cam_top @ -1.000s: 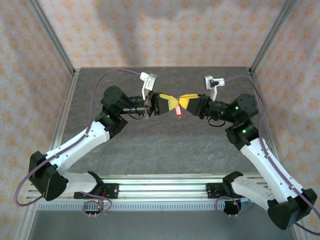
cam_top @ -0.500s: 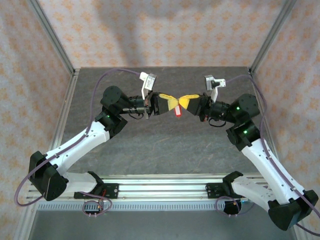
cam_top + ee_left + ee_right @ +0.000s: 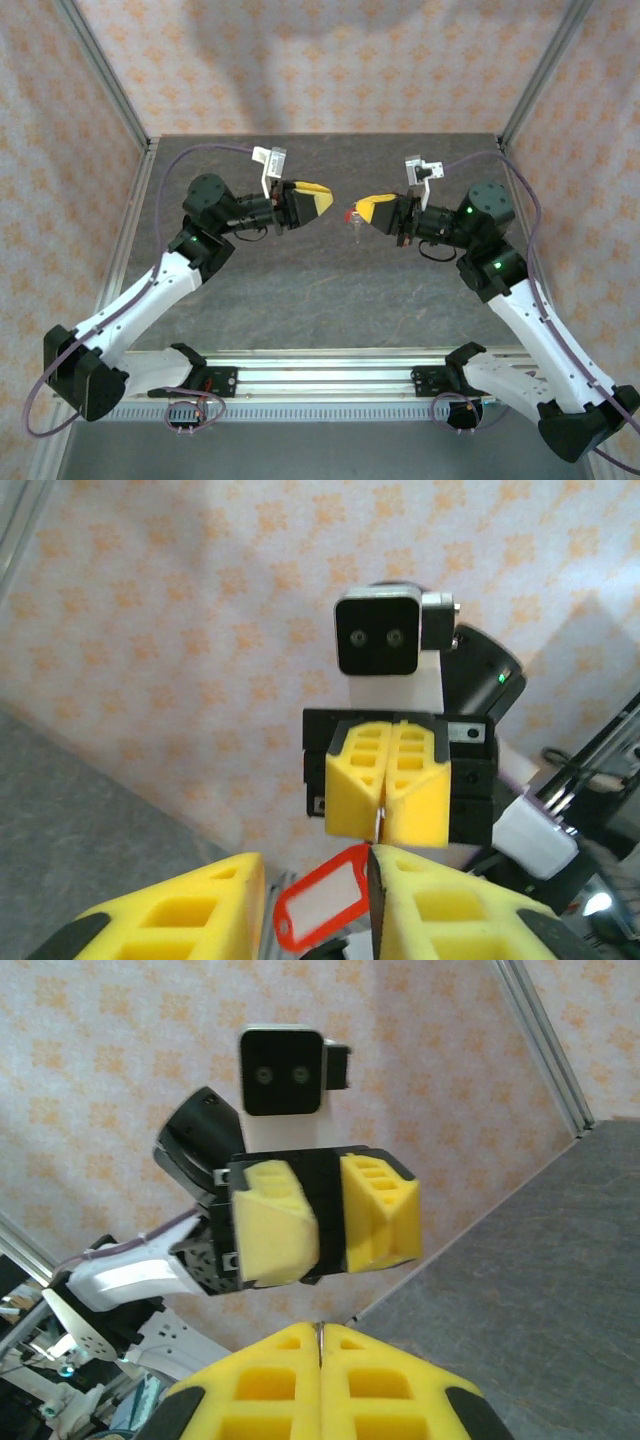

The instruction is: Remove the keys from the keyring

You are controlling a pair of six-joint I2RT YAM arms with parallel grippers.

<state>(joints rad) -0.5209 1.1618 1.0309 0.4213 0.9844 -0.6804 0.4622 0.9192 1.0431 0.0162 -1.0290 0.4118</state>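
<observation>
My right gripper [image 3: 356, 210] is shut, with a thin metal edge [image 3: 318, 1334] pinched in the seam of its yellow pads. The keyring's red tag [image 3: 322, 895] hangs from its tip, also visible as a red speck [image 3: 349, 213] from above. A tiny pale piece [image 3: 356, 229] dangles under it, probably a key, too small to be sure. My left gripper [image 3: 322, 200] faces it from the left with a clear gap between them. Its fingers [image 3: 275, 1225] stand apart and nothing is between them. In the left wrist view the tag shows past the open left gripper [image 3: 312, 865], below the shut right gripper [image 3: 384, 780].
Both grippers hover above the dark grey tabletop [image 3: 300, 290], at its middle rear. Patterned walls with metal corner posts [image 3: 110, 80] enclose the back and sides. The arm bases sit on the rail [image 3: 320, 370] at the near edge.
The left gripper has opened and pulled back to the left, away from the right gripper. The red tag has stayed with the right gripper, which is shut.
</observation>
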